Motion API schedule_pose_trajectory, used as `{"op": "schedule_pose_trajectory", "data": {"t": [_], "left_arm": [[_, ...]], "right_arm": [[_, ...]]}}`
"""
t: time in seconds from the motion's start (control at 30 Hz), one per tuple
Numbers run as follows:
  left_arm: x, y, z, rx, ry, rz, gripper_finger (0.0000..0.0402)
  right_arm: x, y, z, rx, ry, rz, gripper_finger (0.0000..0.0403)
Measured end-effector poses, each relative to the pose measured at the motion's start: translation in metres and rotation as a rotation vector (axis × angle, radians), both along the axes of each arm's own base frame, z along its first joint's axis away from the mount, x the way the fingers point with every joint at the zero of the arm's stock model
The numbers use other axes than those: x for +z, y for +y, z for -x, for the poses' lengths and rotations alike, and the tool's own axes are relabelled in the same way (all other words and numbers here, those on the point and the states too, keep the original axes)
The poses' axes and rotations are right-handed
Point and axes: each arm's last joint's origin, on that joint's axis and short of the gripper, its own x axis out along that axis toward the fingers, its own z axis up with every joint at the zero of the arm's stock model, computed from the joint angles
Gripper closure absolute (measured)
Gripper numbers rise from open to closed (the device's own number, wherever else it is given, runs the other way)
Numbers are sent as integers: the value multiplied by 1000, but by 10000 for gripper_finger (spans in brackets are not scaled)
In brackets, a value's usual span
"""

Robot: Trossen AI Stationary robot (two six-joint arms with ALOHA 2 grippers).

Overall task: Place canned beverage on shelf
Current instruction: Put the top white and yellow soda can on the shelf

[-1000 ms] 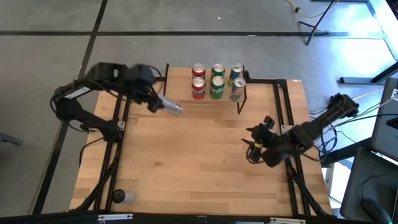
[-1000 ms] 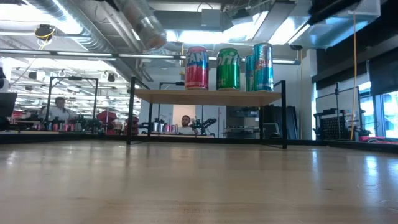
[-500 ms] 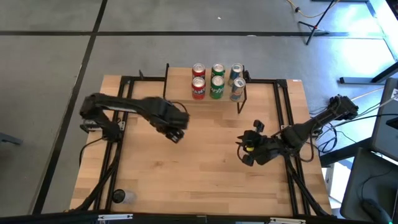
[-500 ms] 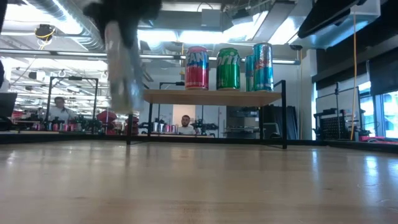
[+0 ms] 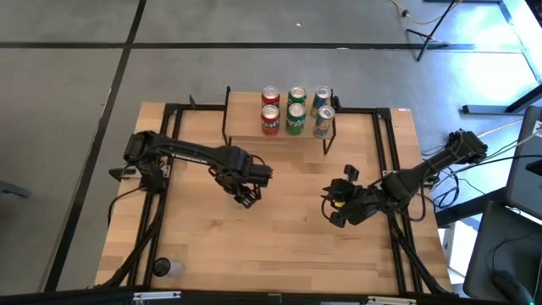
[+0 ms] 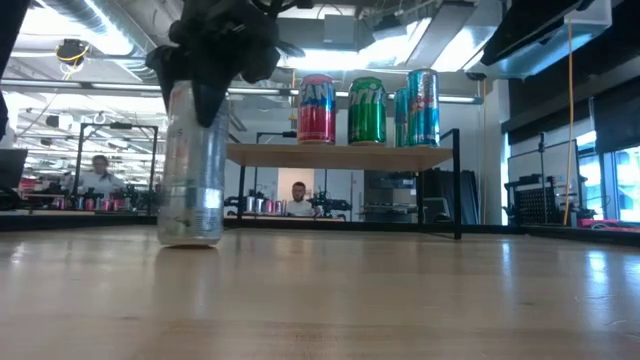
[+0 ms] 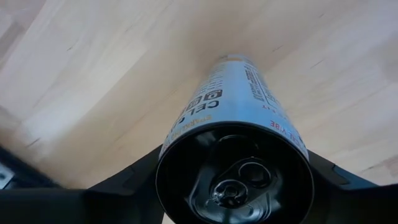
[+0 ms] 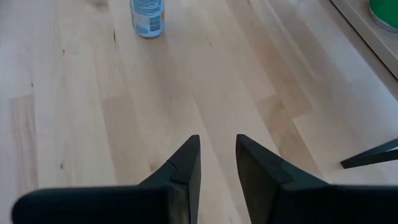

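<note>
My left gripper (image 5: pixel 247 191) is letting go of a silver can (image 6: pixel 192 165) that stands upright on the wooden table, left of centre. The can also shows in the left wrist view (image 7: pixel 239 99) and the right wrist view (image 8: pixel 147 15). The shelf (image 5: pixel 246 135), a light wood plank on thin black legs, stands at the table's far edge. Several cans, red (image 6: pixel 316 108), green (image 6: pixel 366 110) and blue (image 6: pixel 422 106), stand on its right part. My right gripper (image 5: pixel 333 208) is mostly shut and empty, low over the table right of centre. My left gripper has the can's upper end (image 7: pixel 186 134) between its two fingers (image 7: pixel 127 186), one on each side just below the rim. The fingers come from above, pointing down. The can stands upright with its base (image 6: pixel 190 238) on the table.
The shelf's left part (image 6: pixel 260 152) is bare plank. A small clear thing (image 5: pixel 165 268) lies at the table's near left corner. Black frame rails (image 5: pixel 385 144) run along the table's left and right sides. People show in the room behind the table (image 6: pixel 96 172).
My left gripper has come from beside the shelf's left end toward the table's near edge and its middle, and down. It has tipped the silver can from slanting to upright, and the can now stands on the table. My right gripper has gone a little toward the table's left.
</note>
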Motion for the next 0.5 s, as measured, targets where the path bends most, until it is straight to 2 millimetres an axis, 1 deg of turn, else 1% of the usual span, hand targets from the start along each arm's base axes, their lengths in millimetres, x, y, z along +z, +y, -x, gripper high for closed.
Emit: {"op": "schedule_pose_trajectory", "data": {"t": [0.17, 0.4, 0.5], "left_arm": [[0, -1, -1, 6, -6, 1, 140], [-1, -2, -1, 20, -2, 28, 70], [-1, -2, -1, 17, 0, 45, 50]], "right_arm": [[0, 0, 0, -4, -3, 6, 315], [0, -1, 1, -10, 2, 21, 315], [-1, -1, 1, -11, 8, 26, 315]]}}
